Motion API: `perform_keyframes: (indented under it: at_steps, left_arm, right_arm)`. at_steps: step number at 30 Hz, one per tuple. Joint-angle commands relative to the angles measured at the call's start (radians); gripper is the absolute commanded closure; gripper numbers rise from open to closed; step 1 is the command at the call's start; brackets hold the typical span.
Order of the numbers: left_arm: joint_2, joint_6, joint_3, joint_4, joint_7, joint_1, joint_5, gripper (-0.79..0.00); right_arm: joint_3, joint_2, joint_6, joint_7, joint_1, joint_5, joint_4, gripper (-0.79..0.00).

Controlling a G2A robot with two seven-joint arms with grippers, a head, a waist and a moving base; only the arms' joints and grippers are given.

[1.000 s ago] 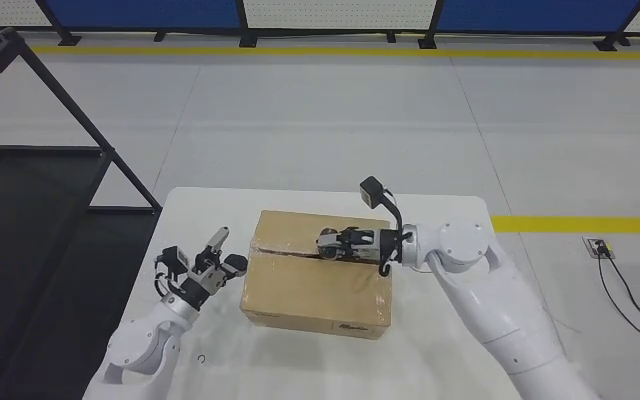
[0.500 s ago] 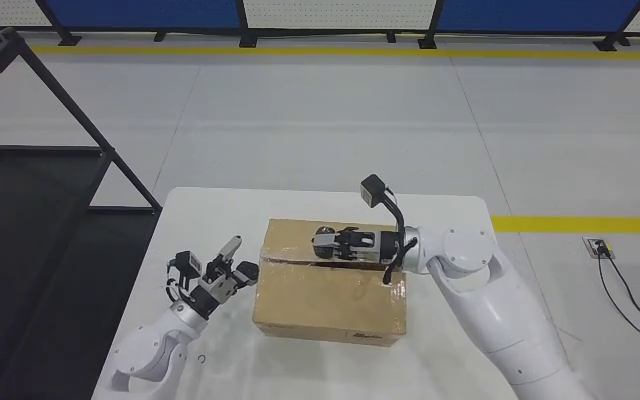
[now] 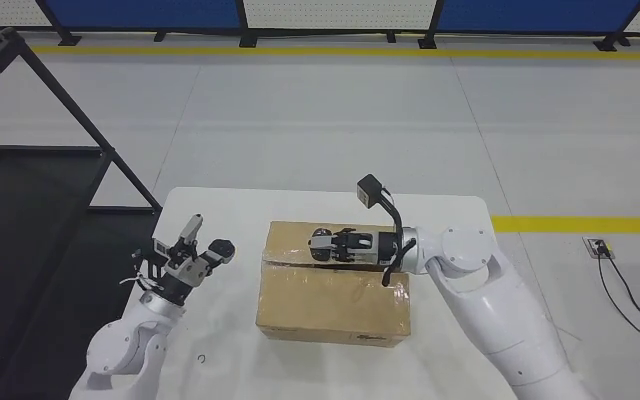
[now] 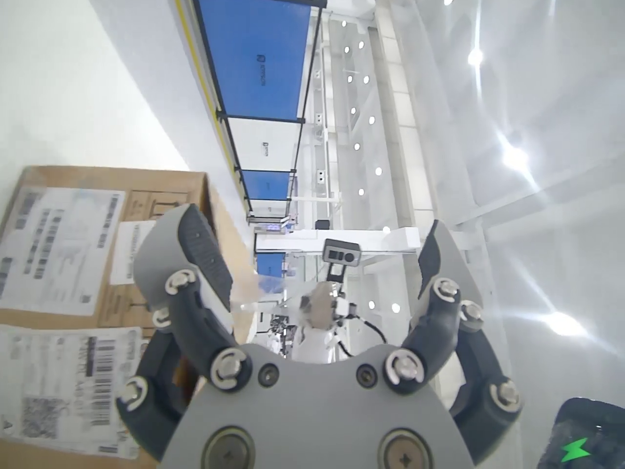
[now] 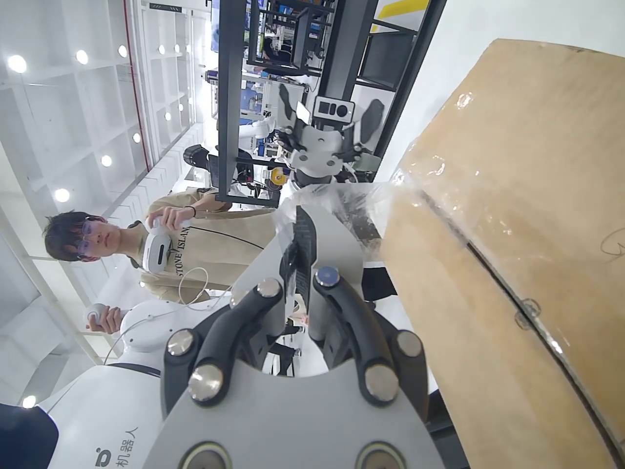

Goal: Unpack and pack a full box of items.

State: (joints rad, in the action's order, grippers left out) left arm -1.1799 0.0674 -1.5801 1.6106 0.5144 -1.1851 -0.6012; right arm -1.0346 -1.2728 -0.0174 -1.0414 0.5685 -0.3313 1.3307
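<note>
Top view: a closed cardboard box (image 3: 335, 305) sits in the middle of a white table (image 3: 450, 350), its top seam covered with clear tape (image 5: 351, 212). The right gripper (image 3: 315, 243) lies over the box's top near its far left corner, fingers pinched together on a loose end of that tape. The left gripper (image 3: 200, 243) hangs above the table to the left of the box, apart from it, fingers spread wide and holding nothing.
</note>
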Motion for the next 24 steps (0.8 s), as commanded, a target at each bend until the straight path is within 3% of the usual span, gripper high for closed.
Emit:
perform_keyframes:
  at_steps: [1, 4, 14, 18, 20, 22, 24]
  left_arm:
    - [0.001, -0.041, -0.003, 0.015, 0.027, 0.009, -0.032, -0.785]
    - [0.005, -0.167, 0.006, 0.021, 0.074, 0.020, -0.067, -0.785]
    - [0.005, -0.167, 0.006, 0.021, 0.074, 0.020, -0.067, -0.785]
    - [0.005, -0.100, 0.016, 0.062, 0.058, -0.003, -0.022, -0.785]
    - [0.004, -0.080, 0.030, 0.078, 0.059, -0.003, 0.005, -0.317]
    - [0.005, -0.063, 0.050, 0.086, 0.061, 0.003, 0.060, 0.000]
    - [0.005, -0.053, 0.077, 0.082, 0.052, 0.015, 0.113, 0.000]
  right_arm:
    - [0.000, 0.000, 0.000, 0.000, 0.000, 0.000, 0.000, 0.000]
    - [0.000, 0.000, 0.000, 0.000, 0.000, 0.000, 0.000, 0.000]
    - [0.000, 0.000, 0.000, 0.000, 0.000, 0.000, 0.000, 0.000]
    - [-0.006, -0.001, -0.007, 0.042, 0.025, -0.021, 0.024, 0.000]
    - [-0.011, -0.002, -0.006, 0.056, 0.030, -0.042, 0.031, 0.000]
    - [-0.012, -0.003, -0.001, 0.065, 0.032, -0.056, 0.036, 0.000]
    - [-0.007, -0.005, 0.005, 0.067, 0.034, -0.061, 0.044, 0.000]
